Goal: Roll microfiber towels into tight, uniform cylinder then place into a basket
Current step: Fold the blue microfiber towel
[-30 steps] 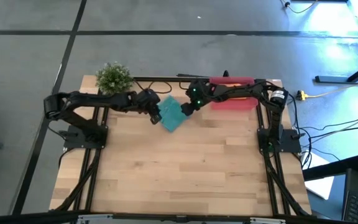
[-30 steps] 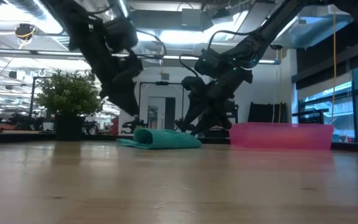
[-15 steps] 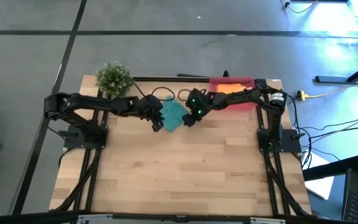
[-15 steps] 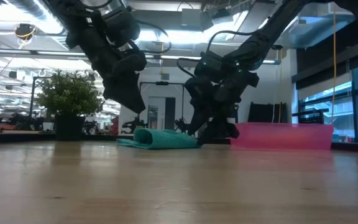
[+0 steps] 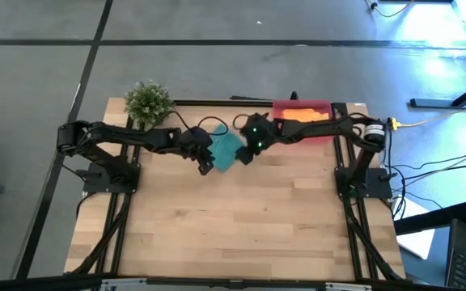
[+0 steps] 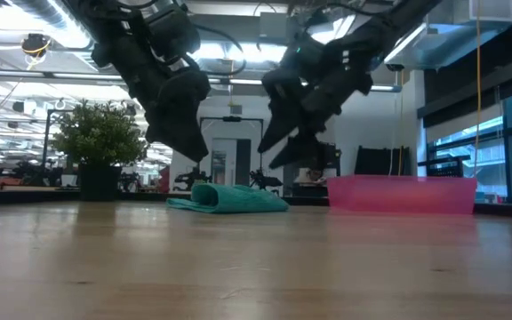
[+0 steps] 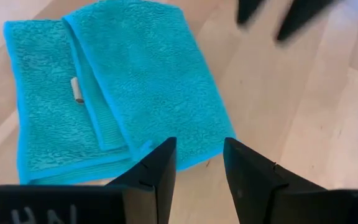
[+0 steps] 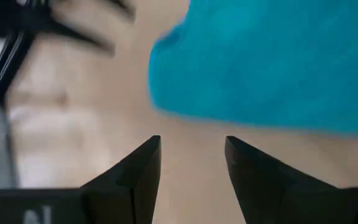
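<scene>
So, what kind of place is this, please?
Probably a robotics lab or open workshop. A wooden table carries two robot arms on black frames, the floor around it is bare concrete, and the low view shows exposed ceiling ducts over a large room.

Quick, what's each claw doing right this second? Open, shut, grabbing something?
Left claw: open, empty, hovering at the edge of the teal towel.
Right claw: open, empty, above the table beside the same towel.
</scene>
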Robot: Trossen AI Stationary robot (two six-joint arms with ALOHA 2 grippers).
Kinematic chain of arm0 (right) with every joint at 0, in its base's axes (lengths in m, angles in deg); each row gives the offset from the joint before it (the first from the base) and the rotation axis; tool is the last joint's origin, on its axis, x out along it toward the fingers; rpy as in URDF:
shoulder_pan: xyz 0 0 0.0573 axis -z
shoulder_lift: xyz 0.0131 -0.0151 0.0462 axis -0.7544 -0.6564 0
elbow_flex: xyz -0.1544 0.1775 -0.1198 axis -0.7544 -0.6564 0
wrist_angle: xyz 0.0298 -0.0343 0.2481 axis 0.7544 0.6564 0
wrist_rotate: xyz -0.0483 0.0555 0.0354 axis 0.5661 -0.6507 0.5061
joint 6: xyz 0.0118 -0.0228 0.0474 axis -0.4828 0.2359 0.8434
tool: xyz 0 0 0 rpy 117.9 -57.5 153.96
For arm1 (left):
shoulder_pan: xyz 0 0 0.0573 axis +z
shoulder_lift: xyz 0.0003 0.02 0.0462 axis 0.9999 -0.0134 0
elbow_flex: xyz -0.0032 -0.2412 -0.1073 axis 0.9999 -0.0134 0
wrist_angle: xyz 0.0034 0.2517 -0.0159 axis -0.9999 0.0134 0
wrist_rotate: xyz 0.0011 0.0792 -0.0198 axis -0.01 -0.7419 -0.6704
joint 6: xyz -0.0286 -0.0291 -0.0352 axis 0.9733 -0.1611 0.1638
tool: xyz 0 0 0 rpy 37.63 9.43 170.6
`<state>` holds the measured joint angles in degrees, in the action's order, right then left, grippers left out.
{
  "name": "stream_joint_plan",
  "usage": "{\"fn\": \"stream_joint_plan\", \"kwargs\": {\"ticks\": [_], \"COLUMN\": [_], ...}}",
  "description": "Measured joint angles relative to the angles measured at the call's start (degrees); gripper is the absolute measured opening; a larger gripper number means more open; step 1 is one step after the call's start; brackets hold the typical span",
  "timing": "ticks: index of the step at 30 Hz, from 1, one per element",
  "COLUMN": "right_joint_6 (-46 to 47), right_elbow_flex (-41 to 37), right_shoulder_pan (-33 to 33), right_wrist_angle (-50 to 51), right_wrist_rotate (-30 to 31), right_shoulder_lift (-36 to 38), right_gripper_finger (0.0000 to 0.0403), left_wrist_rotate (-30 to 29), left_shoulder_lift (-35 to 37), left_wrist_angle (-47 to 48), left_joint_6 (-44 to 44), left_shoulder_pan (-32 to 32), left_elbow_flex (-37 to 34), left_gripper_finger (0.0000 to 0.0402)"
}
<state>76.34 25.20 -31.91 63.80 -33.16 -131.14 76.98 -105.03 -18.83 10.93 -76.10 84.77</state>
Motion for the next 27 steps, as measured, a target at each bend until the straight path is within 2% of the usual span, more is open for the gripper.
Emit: {"fn": "stream_joint_plan", "kwargs": {"ticks": [4, 9, 17, 23, 27], "right_joint_6": [-3.5, -5.7, -6.7, -8.6, -9.2], "right_elbow_flex": [0.1, 0.1, 0.1, 0.1, 0.1], "right_shoulder_pan": [2.0, 4.9, 7.8, 8.1, 8.1], "right_wrist_angle": [-0.4, 0.2, -1.3, -1.1, -1.4], "right_wrist_rotate": [8.1, 12.3, 10.6, 7.8, 7.5], "right_shoulder_lift": [2.0, -0.2, -3.8, -4.5, -4.5], "right_gripper_finger": [0.0181, 0.0181, 0.0181, 0.0181, 0.0181], "left_wrist_rotate": [-0.7, -3.9, -4.7, -7.8, -8.0], "left_shoulder_lift": [0.0, -0.8, -8.7, -13.3, -13.9], "left_wrist_angle": [0.9, 0.0, -6.8, -6.2, -4.8], "left_joint_6": [0.2, -0.5, -0.5, 0.4, -0.2], "left_shoulder_pan": [0.0, 0.0, -0.2, 0.5, 1.6], "left_elbow_flex": [0.0, 0.0, -0.2, -0.2, -0.2], "left_gripper_finger": [0.0125, 0.0125, 0.0125, 0.0125, 0.0125]}}
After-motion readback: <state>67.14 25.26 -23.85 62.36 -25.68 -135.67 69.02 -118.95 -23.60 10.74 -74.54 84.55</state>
